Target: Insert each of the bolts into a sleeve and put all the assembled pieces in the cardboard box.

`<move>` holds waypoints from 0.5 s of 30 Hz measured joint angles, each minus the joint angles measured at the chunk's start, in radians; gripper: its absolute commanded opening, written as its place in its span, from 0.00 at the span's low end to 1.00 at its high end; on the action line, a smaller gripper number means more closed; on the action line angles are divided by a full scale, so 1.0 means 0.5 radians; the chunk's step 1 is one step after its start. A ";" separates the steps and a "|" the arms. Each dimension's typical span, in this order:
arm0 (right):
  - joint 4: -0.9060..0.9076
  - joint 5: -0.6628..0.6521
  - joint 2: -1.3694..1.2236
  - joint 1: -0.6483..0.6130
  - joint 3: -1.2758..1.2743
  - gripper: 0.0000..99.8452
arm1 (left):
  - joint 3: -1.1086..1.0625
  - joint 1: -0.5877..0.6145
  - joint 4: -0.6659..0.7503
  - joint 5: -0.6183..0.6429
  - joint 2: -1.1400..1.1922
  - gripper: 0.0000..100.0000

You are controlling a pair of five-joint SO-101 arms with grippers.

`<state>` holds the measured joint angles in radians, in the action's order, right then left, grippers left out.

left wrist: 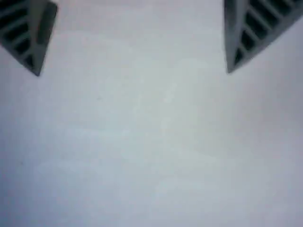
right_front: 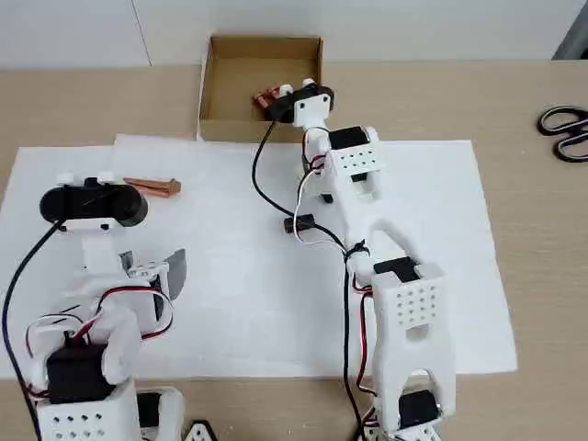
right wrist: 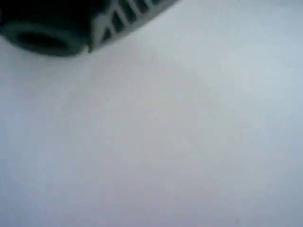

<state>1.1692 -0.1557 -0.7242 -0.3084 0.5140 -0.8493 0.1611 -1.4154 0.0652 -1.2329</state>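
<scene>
The left claw (right_front: 152,266) (left wrist: 133,72) hangs over the one white sheet (right_front: 248,303). It is wide, its two ribbed fingers (left wrist: 28,33) well apart with nothing between them. Two copper-coloured loose pieces lie flat on the sheet beyond this claw, just beside the arm's black camera (right_front: 92,204).

The right claw (right_front: 294,103) is stretched out over the near right corner of the one box (right_front: 230,87). Whether it is wide or narrow cannot be told; one ribbed finger (right wrist: 128,16) shows above the white surface. Just to this claw's left, inside the box, lie reddish-brown boxed pieces (right_front: 265,97). There seem to be two, though the count is unclear. One pair of scissors (right_front: 565,129) rests on the bench (right_front: 92,101), well to this claw's right.
</scene>
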 measured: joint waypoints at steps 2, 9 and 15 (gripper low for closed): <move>0.000 0.000 0.000 0.025 0.000 0.00 | 0.000 0.000 0.000 0.000 0.000 0.24; 0.126 0.000 0.000 0.092 0.046 0.00 | 0.000 0.000 0.000 0.000 0.000 0.24; 0.485 0.000 0.031 0.184 0.163 0.00 | 0.000 0.000 0.000 0.000 0.000 0.24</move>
<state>1.4116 -0.1557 -0.7089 -0.2163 0.5953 -0.8493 0.1611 -1.4154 0.0652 -1.2329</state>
